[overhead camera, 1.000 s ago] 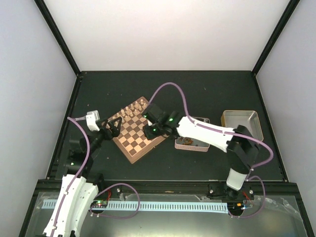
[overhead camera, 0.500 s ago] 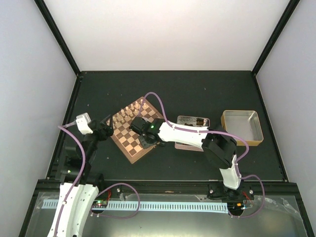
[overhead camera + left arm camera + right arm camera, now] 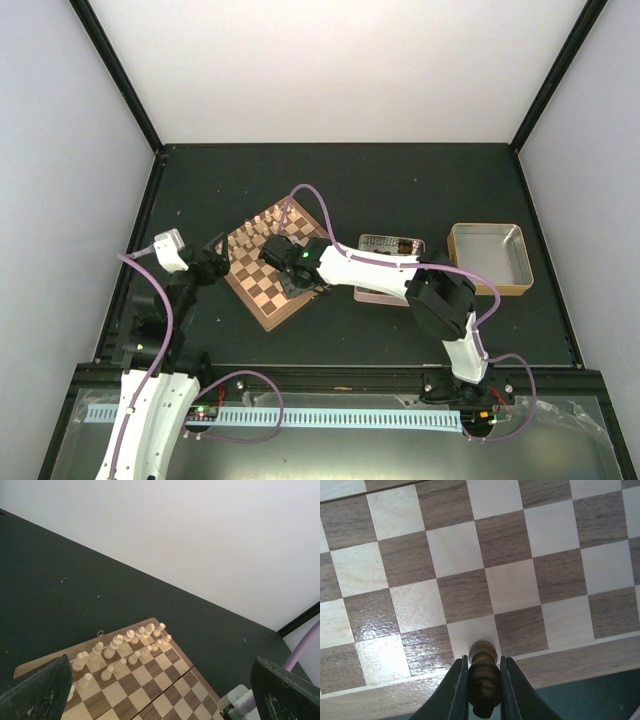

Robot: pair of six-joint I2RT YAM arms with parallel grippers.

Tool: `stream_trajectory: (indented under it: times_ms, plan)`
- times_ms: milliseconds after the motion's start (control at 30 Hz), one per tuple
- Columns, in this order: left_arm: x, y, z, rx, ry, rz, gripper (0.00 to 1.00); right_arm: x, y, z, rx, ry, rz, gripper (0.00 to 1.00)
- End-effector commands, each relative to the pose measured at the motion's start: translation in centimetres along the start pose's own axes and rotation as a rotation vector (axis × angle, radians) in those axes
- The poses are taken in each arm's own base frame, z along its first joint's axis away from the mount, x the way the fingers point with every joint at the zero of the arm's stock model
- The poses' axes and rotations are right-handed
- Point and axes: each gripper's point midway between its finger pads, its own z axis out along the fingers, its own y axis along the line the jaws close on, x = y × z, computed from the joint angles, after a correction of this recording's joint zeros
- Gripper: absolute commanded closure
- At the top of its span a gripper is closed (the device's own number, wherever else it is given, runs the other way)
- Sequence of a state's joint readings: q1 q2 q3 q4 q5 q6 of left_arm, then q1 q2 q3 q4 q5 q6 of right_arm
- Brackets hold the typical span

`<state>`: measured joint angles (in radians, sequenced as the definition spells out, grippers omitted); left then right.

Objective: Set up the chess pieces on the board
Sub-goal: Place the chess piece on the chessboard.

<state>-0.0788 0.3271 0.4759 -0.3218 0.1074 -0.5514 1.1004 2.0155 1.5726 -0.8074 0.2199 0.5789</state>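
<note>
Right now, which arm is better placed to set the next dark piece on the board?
Right. The right gripper is shut on a dark piece, poised over the edge row of the board. The left gripper is open and empty, off to the board's side.

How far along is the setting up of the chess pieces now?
Done: pale cream wooden pieces stand in two rows at one edge of the checkered wooden board. In hand: the right tool grips one dark brown wooden piece over a light edge square. Left: squares around it are bare, so probably the dark side.
</note>
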Motion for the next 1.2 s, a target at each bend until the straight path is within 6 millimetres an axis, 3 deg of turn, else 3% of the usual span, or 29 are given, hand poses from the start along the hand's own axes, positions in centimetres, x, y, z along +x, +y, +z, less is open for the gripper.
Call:
stream_trajectory:
  times_ms: [0, 367, 833, 1167]
  plan:
    - [-1.7, -1.1, -0.6, 0.019, -0.037, -0.002, 0.01, -0.6, 0.8, 0.4, -0.001, 0.0, -0.001, 0.92]
    - [-1.6, -1.1, -0.6, 0.02, -0.03, -0.003, 0.01, -0.5, -0.3, 0.1, 0.058, 0.007, 0.02, 0.91]
    - [-1.4, -1.0, -0.4, 0.019, -0.021, -0.007, 0.01, -0.4, 1.4, 0.4, -0.025, 0.025, 0.012, 0.87]
    - [-1.5, -1.1, -0.5, 0.021, -0.023, -0.007, 0.01, -0.8, 0.8, 0.8, 0.018, 0.012, 0.015, 0.85]
